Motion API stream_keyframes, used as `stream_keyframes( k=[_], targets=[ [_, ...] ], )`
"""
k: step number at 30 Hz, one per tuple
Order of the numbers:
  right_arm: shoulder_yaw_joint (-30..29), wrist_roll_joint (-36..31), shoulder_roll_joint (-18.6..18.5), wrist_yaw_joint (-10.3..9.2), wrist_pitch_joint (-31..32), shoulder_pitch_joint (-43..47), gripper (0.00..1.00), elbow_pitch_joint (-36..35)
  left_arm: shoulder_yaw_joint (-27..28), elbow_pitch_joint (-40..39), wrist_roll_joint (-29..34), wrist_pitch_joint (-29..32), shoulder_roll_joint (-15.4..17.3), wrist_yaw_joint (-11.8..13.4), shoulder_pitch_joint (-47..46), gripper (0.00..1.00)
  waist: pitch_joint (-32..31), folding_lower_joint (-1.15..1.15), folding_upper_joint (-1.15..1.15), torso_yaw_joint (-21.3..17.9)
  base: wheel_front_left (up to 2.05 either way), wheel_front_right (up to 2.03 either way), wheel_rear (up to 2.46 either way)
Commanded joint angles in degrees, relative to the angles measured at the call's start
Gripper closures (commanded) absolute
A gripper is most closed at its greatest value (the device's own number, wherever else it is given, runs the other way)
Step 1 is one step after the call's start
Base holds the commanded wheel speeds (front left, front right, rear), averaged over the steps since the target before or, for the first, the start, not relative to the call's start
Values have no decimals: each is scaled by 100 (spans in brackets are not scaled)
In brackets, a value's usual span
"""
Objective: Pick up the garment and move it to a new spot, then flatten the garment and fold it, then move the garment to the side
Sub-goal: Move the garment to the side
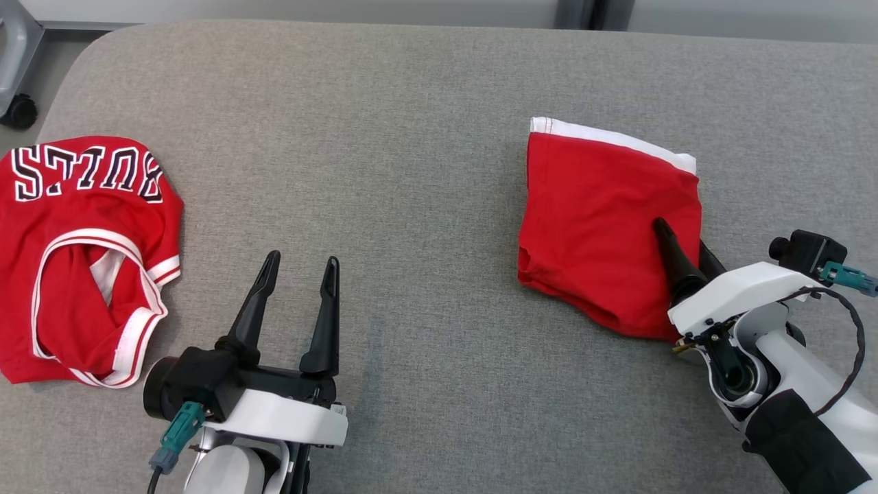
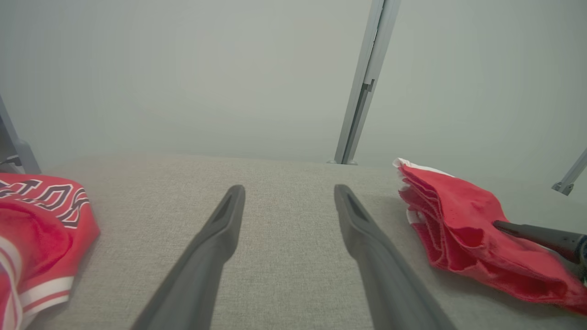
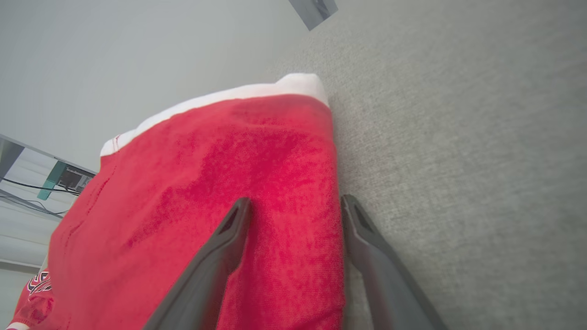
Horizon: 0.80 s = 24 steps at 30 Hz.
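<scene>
The crumpled red jersey [image 1: 89, 226] reads "BULLS" (upside down). The right gripper [image 3: 296, 201] is spread astride an edge of the folded red garment [image 1: 603, 206]. The left gripper [image 1: 304, 259] is spread and empty.

Two red garments lie on one grey table [image 1: 425, 137]: one folded garment [image 1: 603, 226] toward its right side, one lettered jersey [image 1: 82, 254] at its left edge. Two grippers reach over it, the left gripper [image 1: 303, 259] and the right gripper [image 3: 296, 200]. One black wheel [image 1: 19, 111] stands beyond its far left corner.
</scene>
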Motion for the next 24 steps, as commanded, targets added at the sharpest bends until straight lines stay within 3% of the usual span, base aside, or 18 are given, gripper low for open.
stream_keyframes(
  k=[1,2,3,11,24],
  targets=[
    [193,134,193,52,52,133,70,11,-3,2,25,-25,18,-29,-66,0,-4,0,0,28,0,0,0],
    [238,134,166,52,33,125,89,3,-7,7,26,-25,18,-26,-61,0,-12,0,0,40,0,0,0],
    [298,104,132,52,11,114,100,-1,-12,12,25,-25,18,-22,-54,0,-22,0,0,50,0,0,0],
    [456,-431,-227,46,-115,-265,100,50,6,-23,70,-25,18,12,24,0,-79,0,0,12,0,0,0],
    [-282,-2607,-357,42,-125,-866,100,-170,-6,-203,239,-25,19,-149,-210,0,311,0,0,-434,0,0,0]
  ],
)
